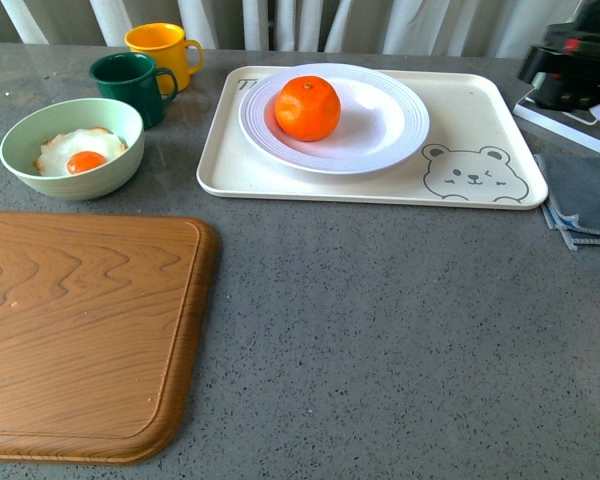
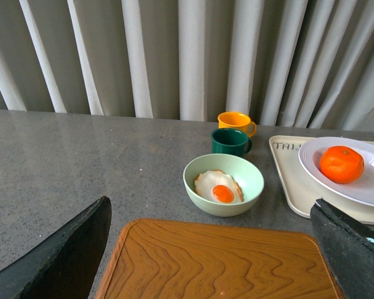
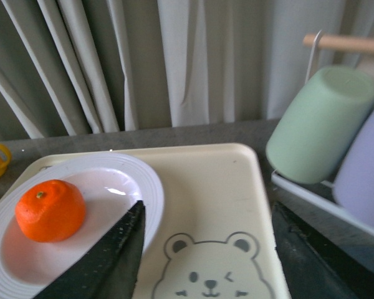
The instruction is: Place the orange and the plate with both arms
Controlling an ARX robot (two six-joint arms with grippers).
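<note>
Orange (image 1: 307, 107): sits inside plate (image 1: 380, 140), on tray (image 1: 480, 110) at tabletop's far edge. Left gripper (image 2: 212, 249), right gripper (image 3: 206, 249): fingers apart, holding nothing. Advice: right lifts fruit first; left grips plate rim squarely.

We see a matt speckled grey stone-like counter (image 1: 380, 330), a smooth wood-grain board (image 1: 80, 330), a glossy ridged white plate (image 1: 395, 125) under the dimpled, faintly shiny orange (image 1: 307, 108), a satin cream plastic-looking tray (image 1: 480, 110), and folded grey cloth (image 1: 585, 200).
</note>
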